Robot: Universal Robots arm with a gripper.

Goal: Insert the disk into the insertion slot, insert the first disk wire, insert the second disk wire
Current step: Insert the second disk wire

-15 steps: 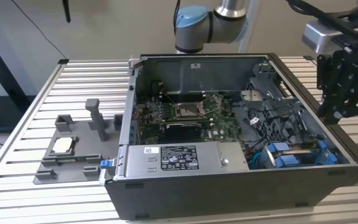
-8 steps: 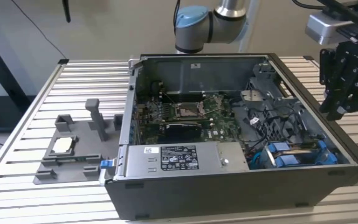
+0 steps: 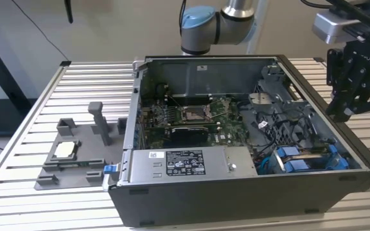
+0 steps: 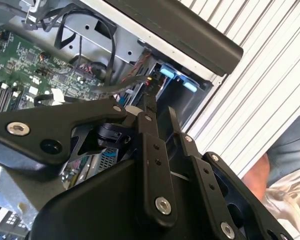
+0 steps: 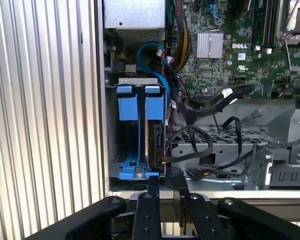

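The disk (image 3: 307, 158), with its blue bracket tabs (image 5: 127, 107), sits on edge inside the insertion slot (image 5: 111, 130), the dark-grey cage in the case corner nearest the exterior view's right. Loose black disk wires lie beside it, one with a connector (image 5: 240, 91), another near the cage's end (image 5: 195, 173). My gripper (image 3: 344, 114) hangs above the case's right wall, clear of the cage. In both wrist views its fingertips (image 5: 154, 182) stand a narrow gap apart with nothing between them; the gripper (image 5: 167, 184) (image 4: 160, 102) points toward the disk's end.
The open black computer case (image 3: 236, 211) holds a green motherboard (image 3: 198, 115) and a silver labelled power-supply box (image 3: 185, 162). A grey holder plate (image 3: 69, 166) with upright posts lies at the exterior view's left on the slatted table (image 3: 88, 82). A person's arm (image 4: 285, 170) shows beside the table.
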